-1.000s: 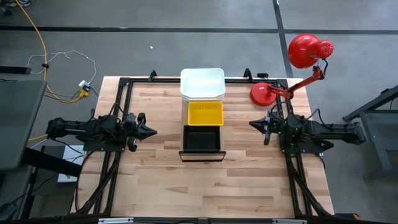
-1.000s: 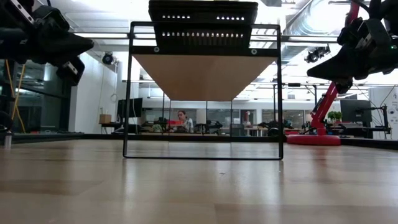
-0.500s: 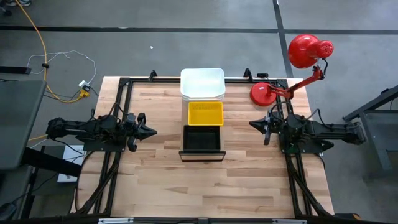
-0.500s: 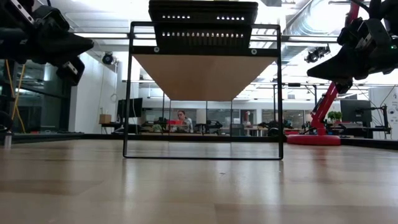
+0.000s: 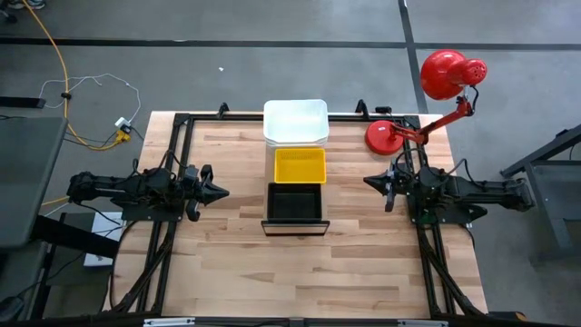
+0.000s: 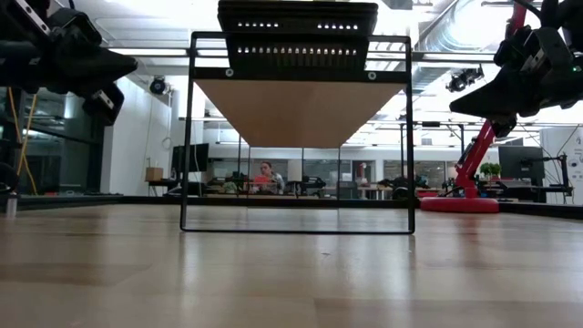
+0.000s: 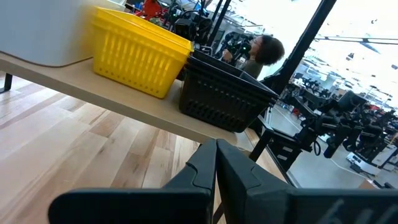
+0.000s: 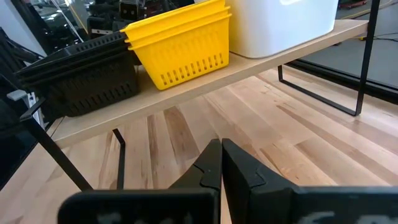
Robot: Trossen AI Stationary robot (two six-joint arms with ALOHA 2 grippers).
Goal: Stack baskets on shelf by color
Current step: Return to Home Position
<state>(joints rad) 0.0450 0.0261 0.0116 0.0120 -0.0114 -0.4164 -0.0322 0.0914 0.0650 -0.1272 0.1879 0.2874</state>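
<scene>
- Nothing has moved over the last second. The left gripper sits mid-left of the high view and the right gripper mid-right, both with jaws together and holding nothing.
- Sorting looks done, with both arms apparently home.
- The shelf is at the centre of the high view, long axis running top to bottom.
- White baskets are uppermost, yellow baskets in the middle, black baskets lowest, one colour per stack.

Lining up along the shelf, far to near: white baskets, yellow baskets, black baskets. Hovering over the worktop, well apart from the shelf, tips pointing inward: left claw on one side, right claw on the other. Standing at the far right corner: red lamp.
</scene>
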